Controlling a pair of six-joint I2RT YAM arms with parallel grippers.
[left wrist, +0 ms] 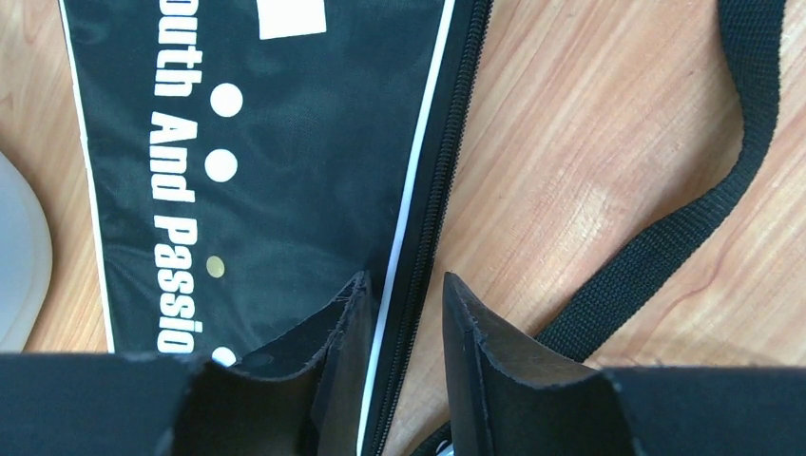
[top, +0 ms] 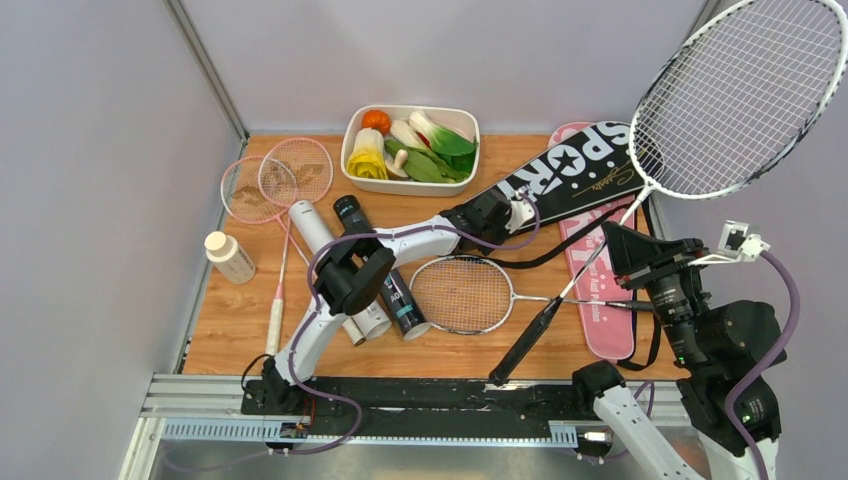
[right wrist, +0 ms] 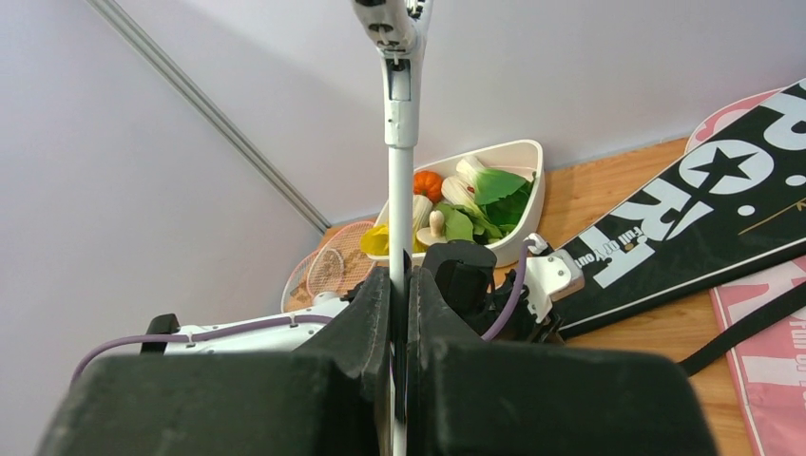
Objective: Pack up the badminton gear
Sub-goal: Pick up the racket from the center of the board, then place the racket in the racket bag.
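Note:
My right gripper (top: 612,247) is shut on the thin shaft of a silver racquet (top: 738,95) and holds it tilted in the air, head at the upper right, black handle low over the table's front. The right wrist view shows the shaft (right wrist: 400,180) pinched between the pads. My left gripper (left wrist: 404,280) is open and straddles the zip edge of the black racquet cover (left wrist: 266,180) at its narrow end (top: 515,215). A pink cover (top: 603,300) lies beside it. A second silver racquet (top: 465,293), two pink racquets (top: 275,180), a white tube (top: 318,232) and a black tube (top: 398,293) lie on the table.
A white tray of toy vegetables (top: 350,140) stands at the back. A small clear bottle with a cream cap (top: 230,257) stands at the left edge. A black strap (left wrist: 665,237) snakes over the wood right of my left fingers. Grey walls close in on three sides.

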